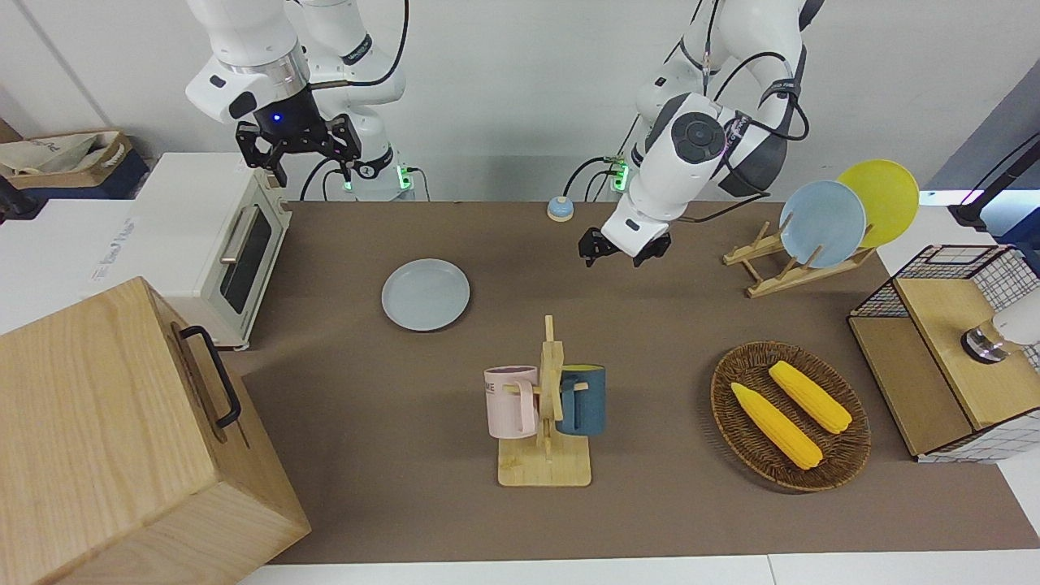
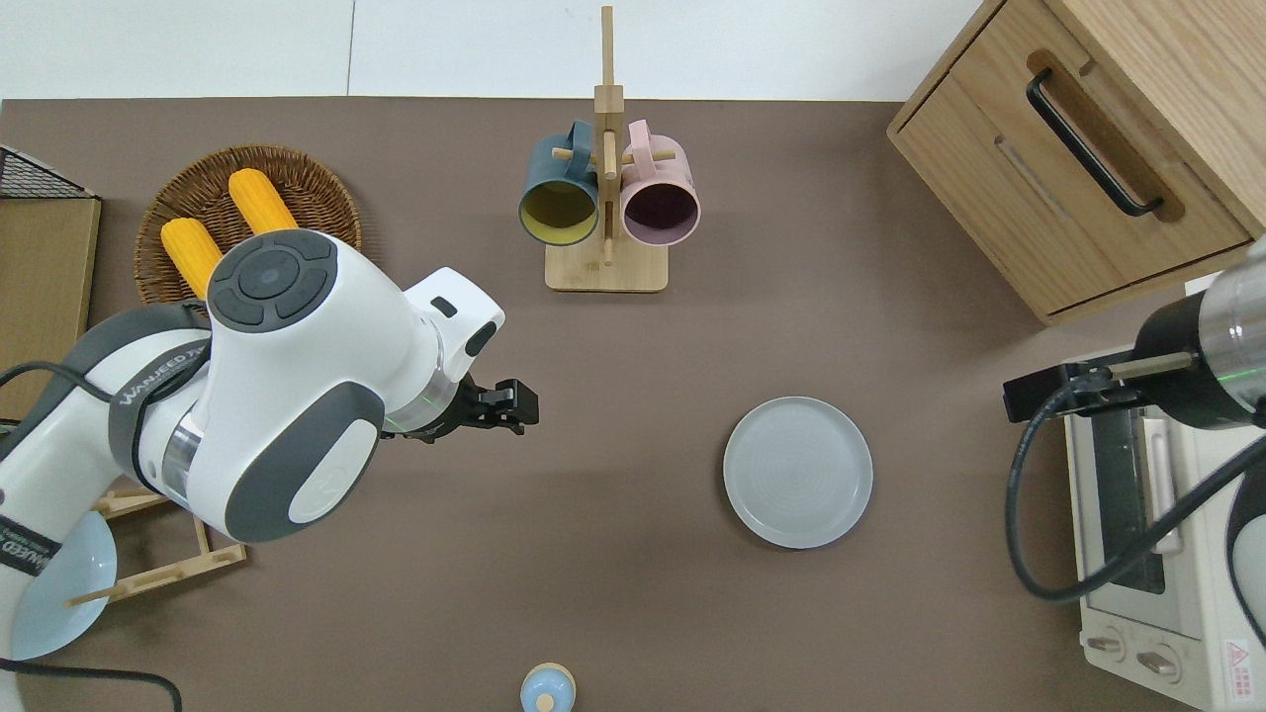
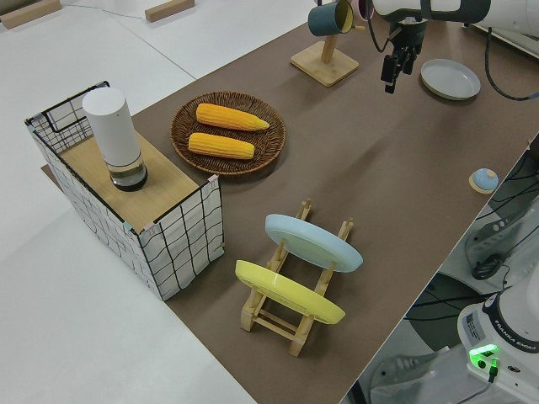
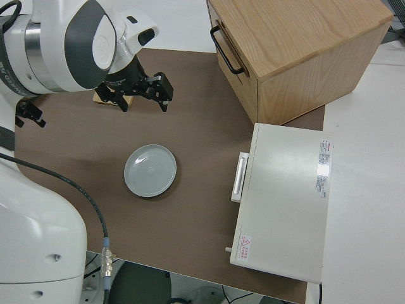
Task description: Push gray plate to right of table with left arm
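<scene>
Brown tabletop (image 2: 890,613) fills the overhead view, with the gray plate (image 2: 797,472) lying flat right of centre, well apart from the left gripper (image 2: 506,406) at centre-left, whose fingers are wide open and hold nothing; the right arm is parked. The plate looks stiff, light and low-rimmed, likely to slide readily on the matte surface. It is best pushed low against the rim edge facing the gripper, so the fingers do not ride over it.

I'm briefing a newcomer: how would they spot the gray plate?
Start at the white toaster oven at the right arm's end of the table. The gray plate lies flat beside it on bare brown surface. The bluer plate and yellow plate stand in a wooden rack.
</scene>
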Robot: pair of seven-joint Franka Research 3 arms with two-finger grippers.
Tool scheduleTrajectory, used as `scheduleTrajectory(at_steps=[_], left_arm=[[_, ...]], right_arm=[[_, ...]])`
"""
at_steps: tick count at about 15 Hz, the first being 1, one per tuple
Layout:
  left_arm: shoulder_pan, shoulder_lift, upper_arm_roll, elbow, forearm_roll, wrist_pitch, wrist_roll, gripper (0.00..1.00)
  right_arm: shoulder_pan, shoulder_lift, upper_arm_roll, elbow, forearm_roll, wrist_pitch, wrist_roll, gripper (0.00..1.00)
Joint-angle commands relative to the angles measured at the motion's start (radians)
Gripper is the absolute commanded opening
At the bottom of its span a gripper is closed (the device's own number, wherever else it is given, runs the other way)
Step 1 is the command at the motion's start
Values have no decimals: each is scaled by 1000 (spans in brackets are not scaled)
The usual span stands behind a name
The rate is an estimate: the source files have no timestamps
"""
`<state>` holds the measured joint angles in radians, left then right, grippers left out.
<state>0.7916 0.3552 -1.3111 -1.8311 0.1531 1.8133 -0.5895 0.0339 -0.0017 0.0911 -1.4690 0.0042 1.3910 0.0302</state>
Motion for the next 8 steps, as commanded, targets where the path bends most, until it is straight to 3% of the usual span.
scheduleTrajectory(at_steps=[1,8], left_arm=[[4,-15,-7,-10,9,-5,-10,991],[9,-16,-13,-10,123,-11,-104,991]], right_arm=[[-11,-8,6,1,10,-12,-3,983],[-11,-8,6,-1,8,-12,-3,983]])
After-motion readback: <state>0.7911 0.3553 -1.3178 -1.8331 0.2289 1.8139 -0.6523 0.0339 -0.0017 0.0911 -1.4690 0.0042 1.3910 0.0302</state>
